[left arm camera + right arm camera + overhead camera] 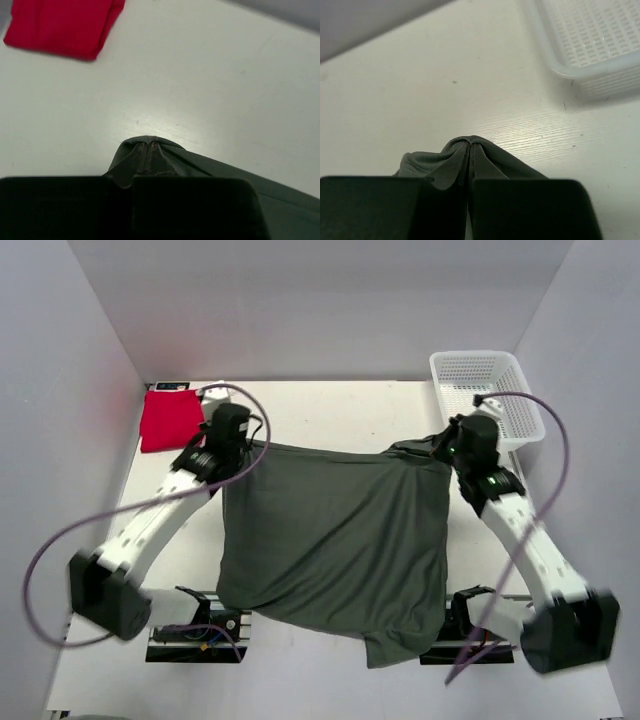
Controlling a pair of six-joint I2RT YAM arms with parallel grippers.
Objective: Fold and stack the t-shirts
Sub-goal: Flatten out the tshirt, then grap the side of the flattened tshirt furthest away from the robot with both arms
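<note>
The dark grey-green t-shirt point(335, 540) hangs stretched between my two grippers, its lower part draping over the near table edge. My left gripper point(232, 447) is shut on its left top corner; the pinched cloth point(150, 155) bunches between the fingers. My right gripper point(452, 448) is shut on its right top corner, and the pinched cloth point(470, 157) folds between the fingers. The red t-shirt point(170, 418) lies folded at the far left of the table, and it shows in the left wrist view point(62, 25) too. No neck label shows.
A white mesh basket point(487, 395) stands at the far right, just behind my right gripper; its corner shows in the right wrist view point(590, 45). Grey walls enclose the white table point(340, 415) on three sides. Purple cables loop from both arms.
</note>
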